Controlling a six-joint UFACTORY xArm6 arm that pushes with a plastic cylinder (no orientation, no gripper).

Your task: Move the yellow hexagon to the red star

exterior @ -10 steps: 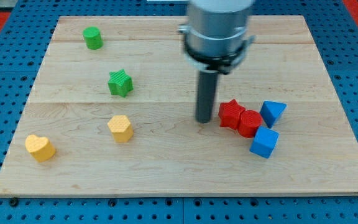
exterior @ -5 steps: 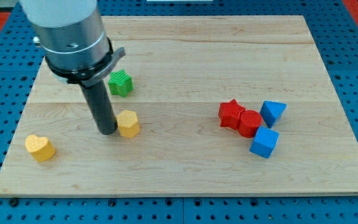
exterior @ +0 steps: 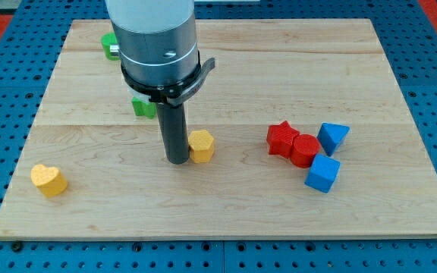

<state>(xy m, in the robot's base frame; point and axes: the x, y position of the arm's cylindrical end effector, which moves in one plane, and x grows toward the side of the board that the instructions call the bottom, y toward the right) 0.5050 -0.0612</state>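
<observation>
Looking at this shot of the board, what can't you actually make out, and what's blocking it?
- Green star, camera view: mostly hidden behind the arm's body, so its shape is unreadable.
- Green block near the view's top: half covered by the arm, shape unclear.
- Arm above its collar: cut off by the view's top edge.
- Contact between my tip and the yellow hexagon: they look touching, not certain.

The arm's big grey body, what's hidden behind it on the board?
Behind the arm, two green blocks show only in part: one near the view's top left, another beside the rod. Their shapes are covered. My tip touches the yellow hexagon's left side.
</observation>
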